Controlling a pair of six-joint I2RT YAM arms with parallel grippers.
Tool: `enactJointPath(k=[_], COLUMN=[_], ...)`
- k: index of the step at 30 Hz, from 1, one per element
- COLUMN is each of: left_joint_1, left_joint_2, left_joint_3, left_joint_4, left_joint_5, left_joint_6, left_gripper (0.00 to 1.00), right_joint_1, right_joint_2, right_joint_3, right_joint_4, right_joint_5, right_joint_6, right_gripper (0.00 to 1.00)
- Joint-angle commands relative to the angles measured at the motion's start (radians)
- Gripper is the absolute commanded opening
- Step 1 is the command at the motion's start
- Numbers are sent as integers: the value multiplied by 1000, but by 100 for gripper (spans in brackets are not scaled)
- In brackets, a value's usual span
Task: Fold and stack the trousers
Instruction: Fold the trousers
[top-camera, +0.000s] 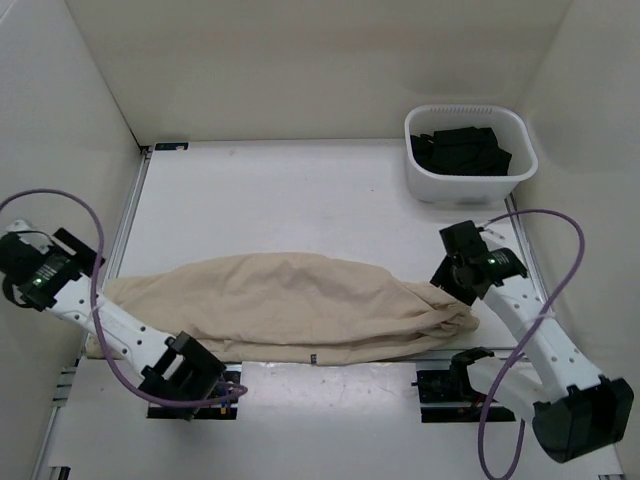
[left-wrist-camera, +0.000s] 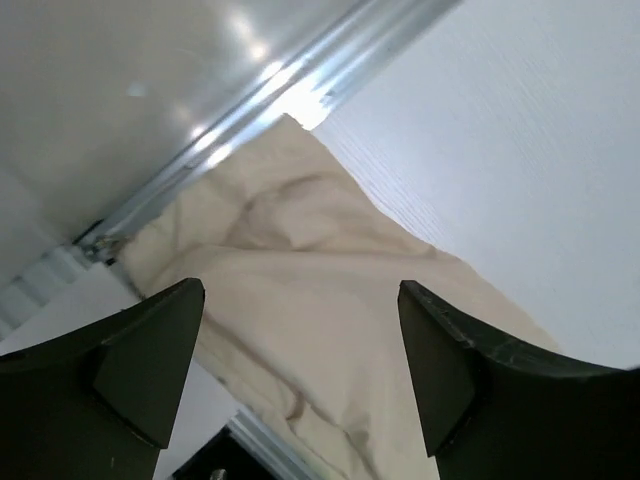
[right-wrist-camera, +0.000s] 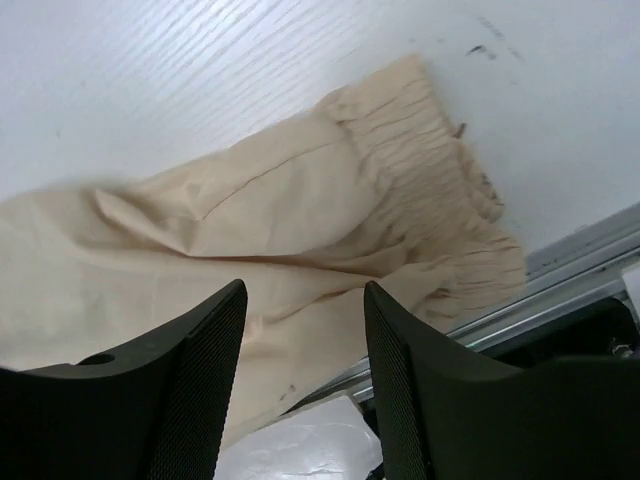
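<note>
The beige trousers (top-camera: 290, 305) lie crumpled lengthwise across the near part of the table, with a small dark tag (top-camera: 313, 357) on the near edge. The gathered waistband (right-wrist-camera: 430, 180) is at the right end. My right gripper (top-camera: 452, 278) hovers open just above that end, its jaws (right-wrist-camera: 305, 375) apart over the fabric and holding nothing. My left gripper (top-camera: 85, 265) is open above the left end of the trousers (left-wrist-camera: 300, 250), which lies against the table's side rail. Its jaws (left-wrist-camera: 300, 355) are wide apart and empty.
A white bin (top-camera: 424, 178) holding black garments (top-camera: 460, 150) stands at the back right. White walls enclose the table on three sides. A metal rail (left-wrist-camera: 260, 95) runs along the left edge, and another rail (right-wrist-camera: 560, 280) runs along the near edge.
</note>
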Motion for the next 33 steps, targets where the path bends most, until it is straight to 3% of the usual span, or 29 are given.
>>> enactJointPath(k=[1,3,4,7,11,14,19,23,27,31,33], left_joint_1=[-105,-221,-266,-450,-639,-755,-878,-927,-950,-927,-879], left_joint_2=[-17,-53,-62,-53,33,152,402,533,558,486,415], left_joint_3=[-156,-273,-403,-600,-715,-739,-552,-357,-233,-162,-113], left_joint_4=[-104,-19,90,243,384,470,533,523,425,285,210], left_joint_5=[55,-25,-136,-334,-476,-560,-588,-599,-579,-521,-488], left_joint_6=[1,1,1,1,1,1,1,1,1,1,1], left_gripper=[89,88,86,80,77,76,72,72,72,78,80], right_joint_1=[88,134,143,192,193,115,-36,-87,-97,-97,-97], right_joint_2=[67,138,169,265,345,455,684,851,904,852,751], right_joint_3=[3,-30,-74,-181,-266,-254,-35,142,326,299,268], right_joint_4=[63,106,141,210,323,397,459,435,374,340,326], right_joint_5=[34,-7,-32,-96,-80,-22,-2,60,60,2,-29], right_joint_6=[-2,26,39,108,171,171,80,1,-69,-91,-91], right_gripper=[55,50,47,42,40,40,40,40,40,50,56])
